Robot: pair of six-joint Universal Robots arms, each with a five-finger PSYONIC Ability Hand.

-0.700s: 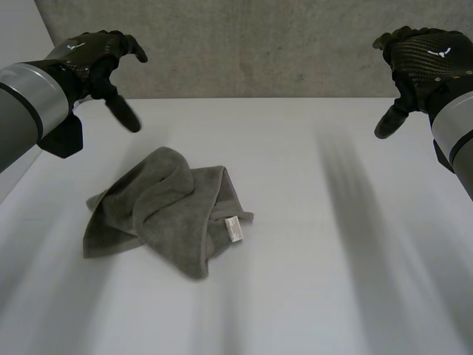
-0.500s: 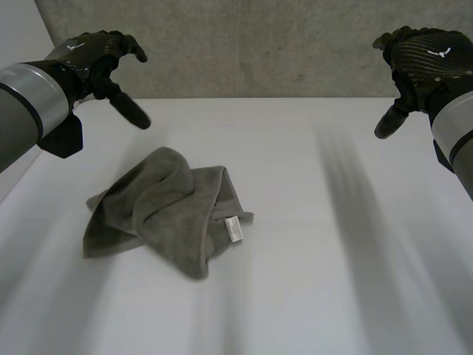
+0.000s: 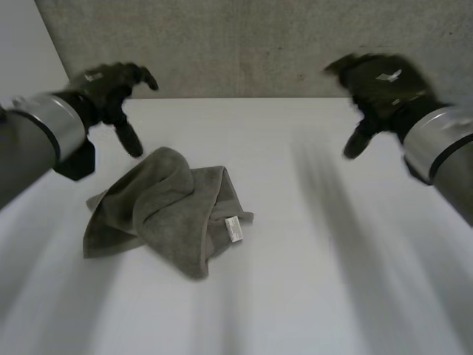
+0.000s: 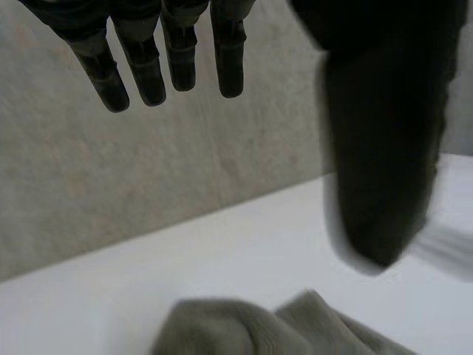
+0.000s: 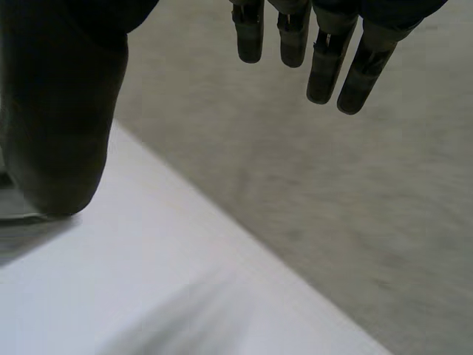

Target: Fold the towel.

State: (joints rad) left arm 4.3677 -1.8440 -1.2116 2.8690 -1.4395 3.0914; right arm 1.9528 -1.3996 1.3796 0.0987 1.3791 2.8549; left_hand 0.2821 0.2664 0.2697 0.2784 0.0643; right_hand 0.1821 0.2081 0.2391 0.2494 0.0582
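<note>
Grey-green terry, your crumpled towel (image 3: 166,211) lies in a loose heap on the white worktop (image 3: 318,288), left of its middle. A small white label (image 3: 233,228) faces up near the heap's right edge. The head view gives you the whole layout. The left robot hand (image 3: 111,85) hangs in the air just beyond the towel's far left side, apart from the cloth. The right robot hand (image 3: 380,89) is raised well away to the right, over bare worktop. The left wrist view gives you that hand's state: straight fingers (image 4: 181,59) spread from the thumb (image 4: 380,163), holding nothing, with the towel's far folds below them. The right wrist view tells you the same of the other hand: fingers (image 5: 325,59) straight, thumb (image 5: 59,118) apart, empty, facing a grey concrete wall (image 5: 332,214).
</note>
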